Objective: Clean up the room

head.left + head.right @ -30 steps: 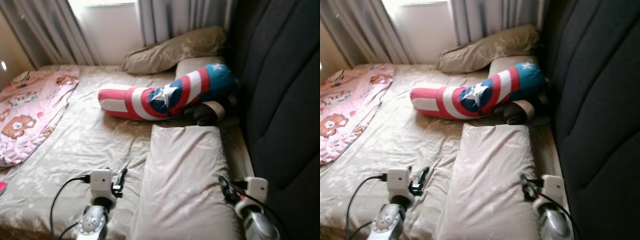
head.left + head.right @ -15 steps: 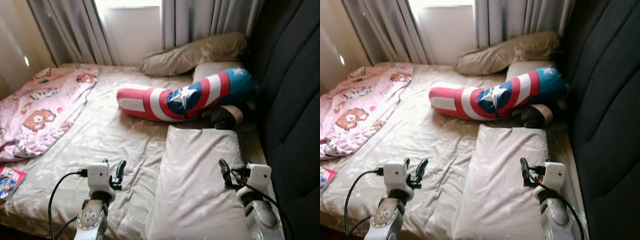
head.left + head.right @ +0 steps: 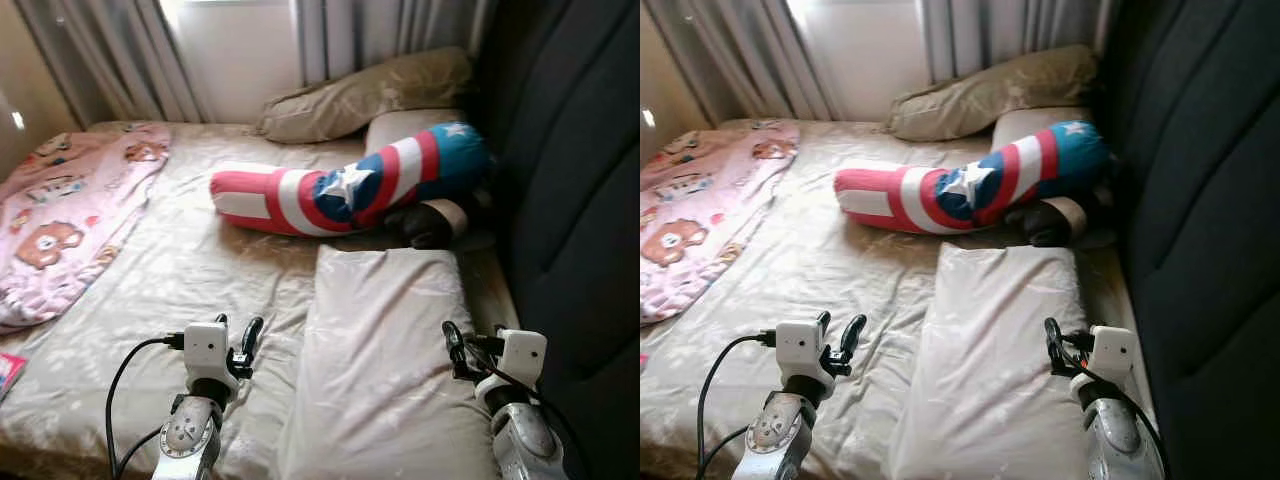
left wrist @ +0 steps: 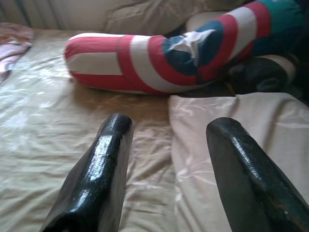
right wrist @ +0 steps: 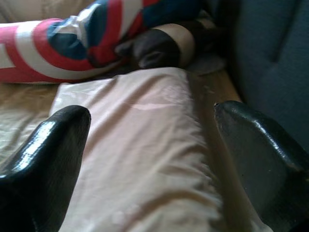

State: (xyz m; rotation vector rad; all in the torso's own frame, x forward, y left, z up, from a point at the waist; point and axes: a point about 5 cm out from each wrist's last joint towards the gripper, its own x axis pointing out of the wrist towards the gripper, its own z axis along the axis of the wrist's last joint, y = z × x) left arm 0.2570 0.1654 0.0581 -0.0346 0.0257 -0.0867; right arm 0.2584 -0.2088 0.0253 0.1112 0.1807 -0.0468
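Left wrist view: the left gripper (image 4: 166,159) has its jaws spread apart, empty, above the bed (image 3: 180,270). The right gripper (image 5: 149,159), jaws also apart and empty, hovers over a beige pillow (image 3: 385,350). Beyond both lies a striped bolster (image 3: 345,190).

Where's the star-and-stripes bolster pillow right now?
The bolster pillow lies across the bed ahead of the robot, toward its right, its blue end against the dark headboard. It sits just beyond the long beige pillow, near the window-side pillow.
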